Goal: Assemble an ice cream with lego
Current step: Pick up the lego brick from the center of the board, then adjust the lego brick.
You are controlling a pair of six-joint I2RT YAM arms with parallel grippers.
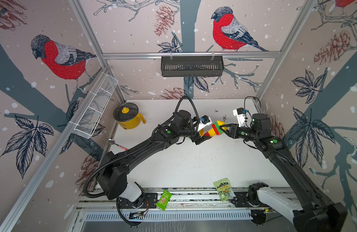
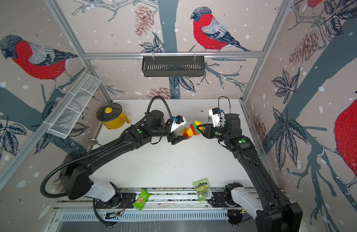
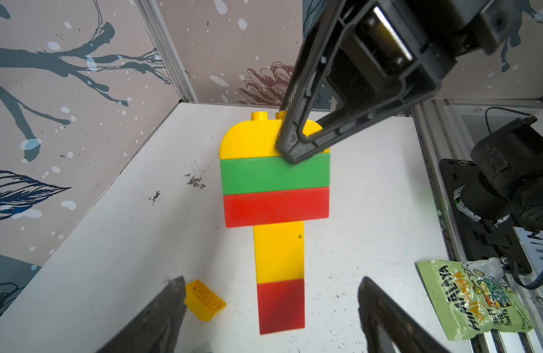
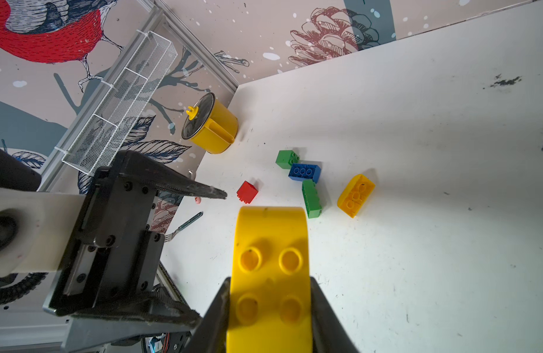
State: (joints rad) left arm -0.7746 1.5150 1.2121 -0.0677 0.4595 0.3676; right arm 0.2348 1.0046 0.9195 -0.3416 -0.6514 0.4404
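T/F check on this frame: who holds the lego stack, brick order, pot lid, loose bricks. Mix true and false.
1. The right pincer grips the lego stack at its yellow half-round end. True.
2. The left pincer is clamped on the stack's bottom red brick. False: its jaws stand open on either side of that brick, not touching it.
3. From the dome down, the stack runs yellow, green, red, yellow, red. True.
4. The yellow pot has its lid off. False: the lid is on.
5. Every brick is in the stack. False: several lie loose on the table, among them a blue brick.
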